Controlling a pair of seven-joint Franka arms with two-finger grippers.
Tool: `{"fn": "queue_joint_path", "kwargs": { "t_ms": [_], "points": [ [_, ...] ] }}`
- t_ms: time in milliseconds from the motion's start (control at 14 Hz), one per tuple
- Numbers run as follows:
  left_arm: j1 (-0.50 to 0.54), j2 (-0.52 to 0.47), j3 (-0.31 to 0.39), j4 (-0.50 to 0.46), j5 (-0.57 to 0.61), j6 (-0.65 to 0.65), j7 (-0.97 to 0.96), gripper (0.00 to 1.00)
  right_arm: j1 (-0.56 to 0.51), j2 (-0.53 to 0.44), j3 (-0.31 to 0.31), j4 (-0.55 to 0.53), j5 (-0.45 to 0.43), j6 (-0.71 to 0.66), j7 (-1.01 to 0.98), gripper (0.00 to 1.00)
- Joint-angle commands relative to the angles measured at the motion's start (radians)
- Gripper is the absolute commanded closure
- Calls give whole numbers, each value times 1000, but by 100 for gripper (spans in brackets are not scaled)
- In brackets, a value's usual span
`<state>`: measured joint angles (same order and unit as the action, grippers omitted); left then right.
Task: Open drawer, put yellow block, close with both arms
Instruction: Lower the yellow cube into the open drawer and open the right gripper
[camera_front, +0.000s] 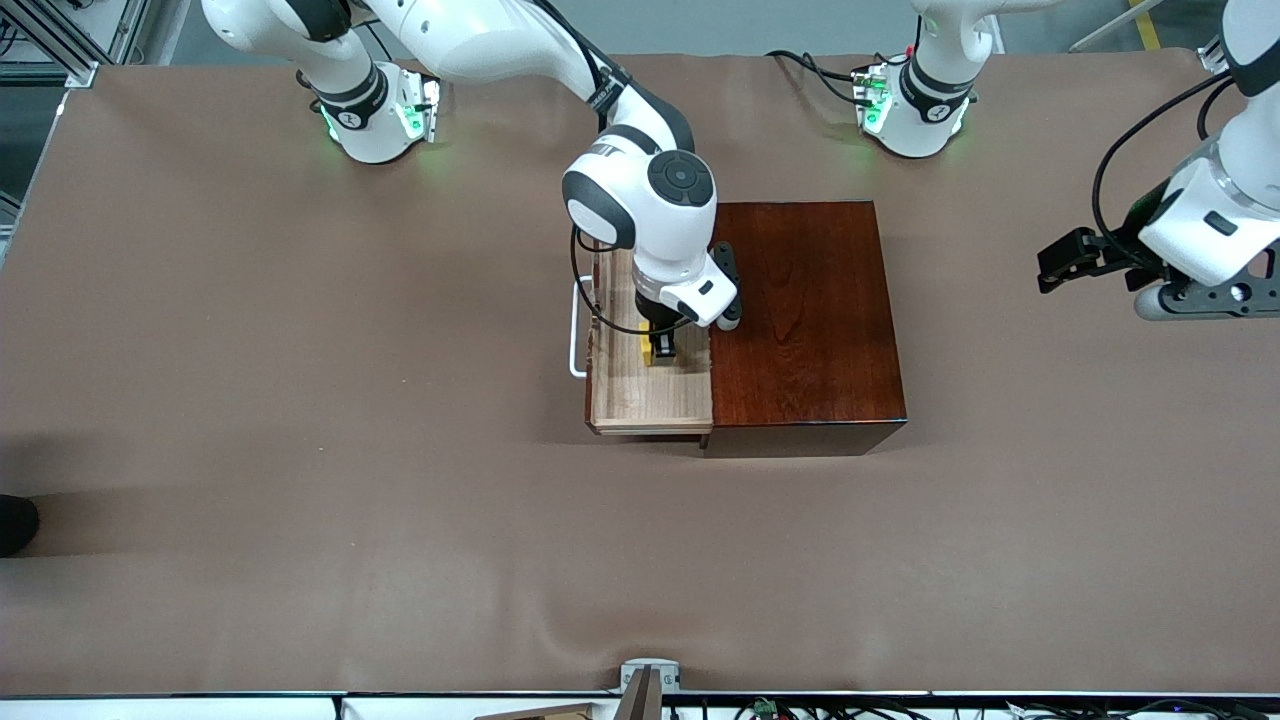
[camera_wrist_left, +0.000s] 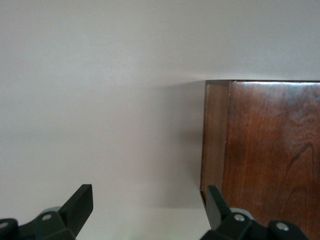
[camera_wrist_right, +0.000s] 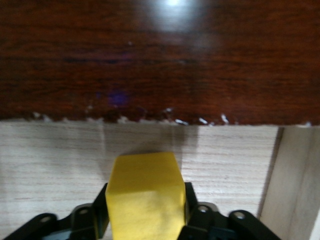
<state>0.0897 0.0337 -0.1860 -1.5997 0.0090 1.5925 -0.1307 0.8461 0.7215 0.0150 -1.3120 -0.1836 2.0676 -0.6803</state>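
The drawer (camera_front: 650, 395) stands pulled out of the dark reddish-brown box (camera_front: 805, 320), its white handle (camera_front: 577, 330) toward the right arm's end. My right gripper (camera_front: 658, 345) reaches down into the drawer, opening around the yellow block (camera_front: 646, 345). In the right wrist view the block (camera_wrist_right: 146, 192) sits between the black fingers (camera_wrist_right: 100, 210) over the drawer's pale floor (camera_wrist_right: 50, 165). My left gripper (camera_front: 1065, 258) hangs open and empty over the bare table at the left arm's end, apart from the box. Its view shows a box corner (camera_wrist_left: 260, 145).
The brown table mat (camera_front: 300, 450) spreads around the box. The two green-lit arm bases (camera_front: 375, 115) stand along the edge farthest from the front camera. A small fixture (camera_front: 648, 680) sits at the nearest table edge.
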Motion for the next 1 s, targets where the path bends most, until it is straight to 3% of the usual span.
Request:
{"fn": "queue_joint_path", "kwargs": {
  "t_ms": [0, 356, 570, 926],
  "points": [
    [18, -9, -4, 0, -4, 14, -17, 0, -10, -4, -4, 25, -19, -18, 8, 0],
    [16, -8, -4, 20, -9, 7, -18, 0, -68, -63, -1, 28, 10, -63, 11, 0],
    [12, -3, -7, 23, -9, 9, -18, 0, -128, -120, -3, 20, 110, -112, 16, 0],
    [11, -3, -13, 24, -4, 12, -18, 0, -252, -215, -3, 19, 194, -254, 16, 0]
  ]
}}
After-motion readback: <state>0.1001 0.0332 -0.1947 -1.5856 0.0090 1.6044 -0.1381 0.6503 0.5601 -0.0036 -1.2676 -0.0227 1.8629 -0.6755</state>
